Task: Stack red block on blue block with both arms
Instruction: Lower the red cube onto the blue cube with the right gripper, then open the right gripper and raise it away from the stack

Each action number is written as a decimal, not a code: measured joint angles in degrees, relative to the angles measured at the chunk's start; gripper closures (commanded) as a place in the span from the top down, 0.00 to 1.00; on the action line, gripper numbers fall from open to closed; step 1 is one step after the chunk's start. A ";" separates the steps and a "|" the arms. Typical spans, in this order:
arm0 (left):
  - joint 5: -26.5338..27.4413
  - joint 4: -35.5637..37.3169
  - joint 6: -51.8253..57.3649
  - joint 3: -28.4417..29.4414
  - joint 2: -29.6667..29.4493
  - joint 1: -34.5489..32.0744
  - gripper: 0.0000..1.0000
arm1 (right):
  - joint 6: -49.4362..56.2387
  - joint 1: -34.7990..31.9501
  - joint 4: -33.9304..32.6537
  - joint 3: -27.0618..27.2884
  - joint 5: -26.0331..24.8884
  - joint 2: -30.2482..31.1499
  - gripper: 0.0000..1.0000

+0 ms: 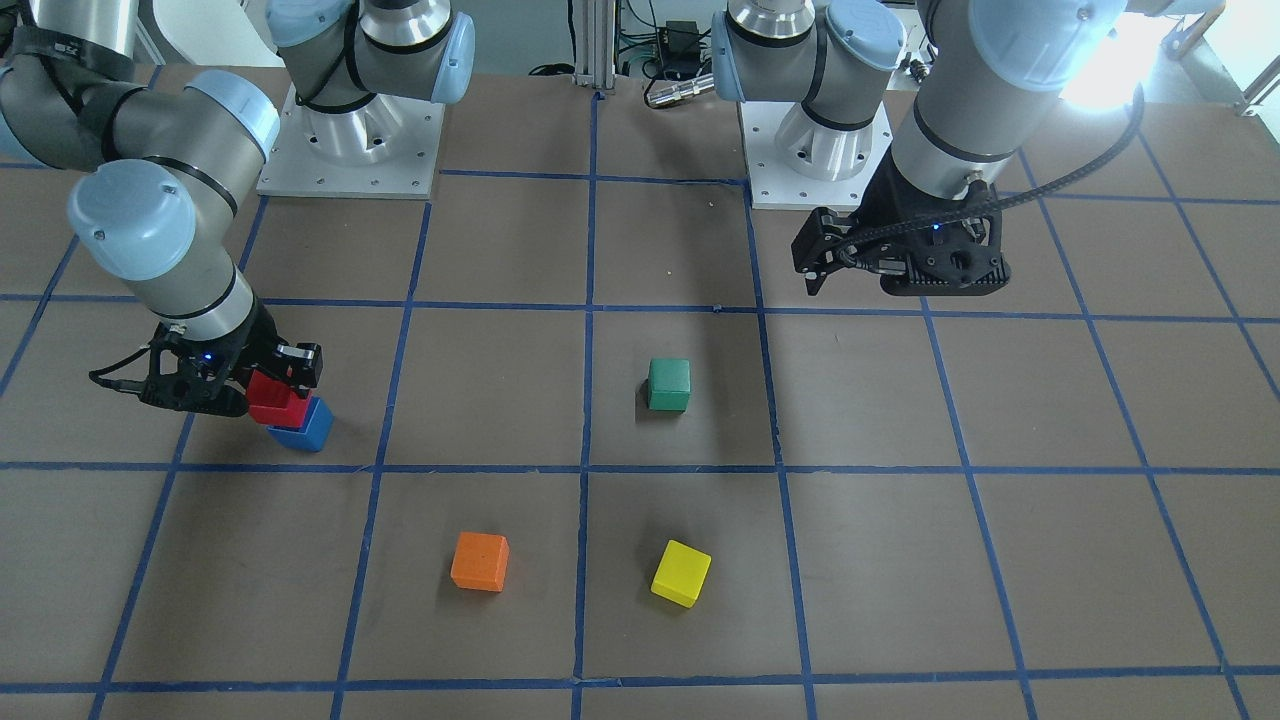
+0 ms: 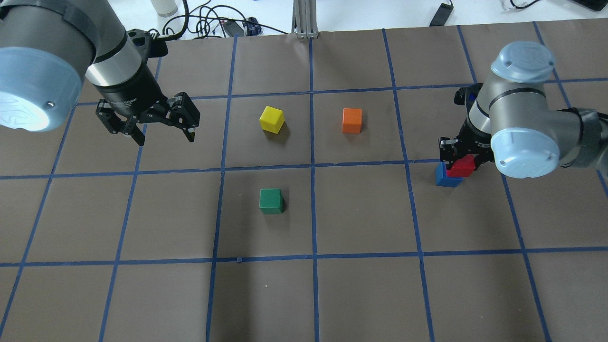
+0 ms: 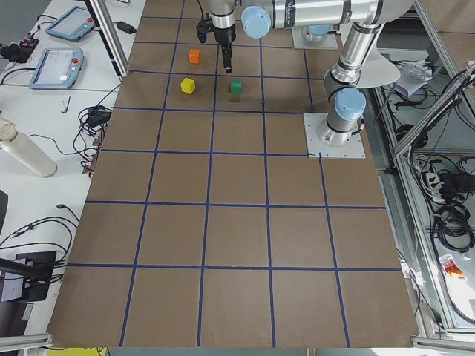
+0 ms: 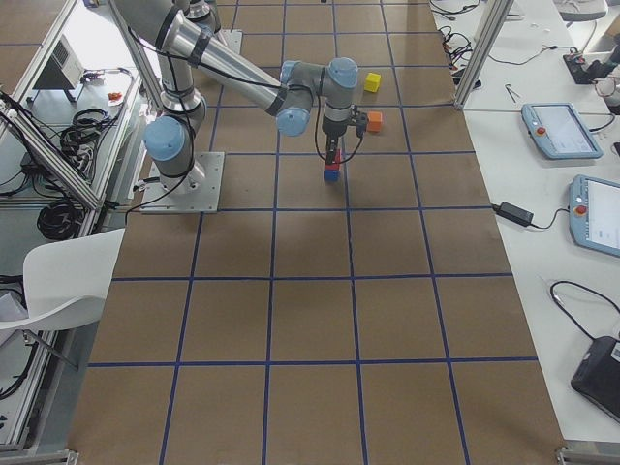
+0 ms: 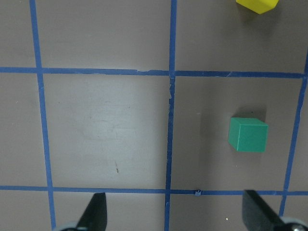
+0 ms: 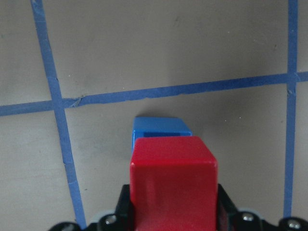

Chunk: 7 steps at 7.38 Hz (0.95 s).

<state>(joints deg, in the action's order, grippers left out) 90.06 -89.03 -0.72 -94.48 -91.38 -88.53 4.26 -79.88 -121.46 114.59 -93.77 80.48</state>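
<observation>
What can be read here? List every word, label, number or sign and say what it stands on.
No text can be read in full.
White lettering, black collar of the left gripper: too blurred to read.
White lettering, body of the right gripper: too small to read.
No markings visible on the red block, blue block, green block, yellow block, orange block.
The tablet screens at the side: too small to read.
</observation>
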 measured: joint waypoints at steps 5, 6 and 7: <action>-0.25 0.02 -0.06 0.00 -0.06 -0.06 1.00 | 0.14 -0.01 -0.57 -0.10 -0.08 -1.57 1.00; -0.24 0.05 -0.07 0.00 -0.09 -0.06 1.00 | 0.06 -0.01 -0.71 -0.24 -0.09 -1.47 1.00; -0.24 0.06 -0.07 0.00 -0.07 -0.06 1.00 | -0.02 0.00 -0.74 -0.75 -0.14 -1.25 1.00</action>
<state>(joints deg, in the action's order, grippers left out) 89.82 -88.97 -0.79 -94.48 -91.45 -88.59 4.25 -79.88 -122.21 113.84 -93.91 79.23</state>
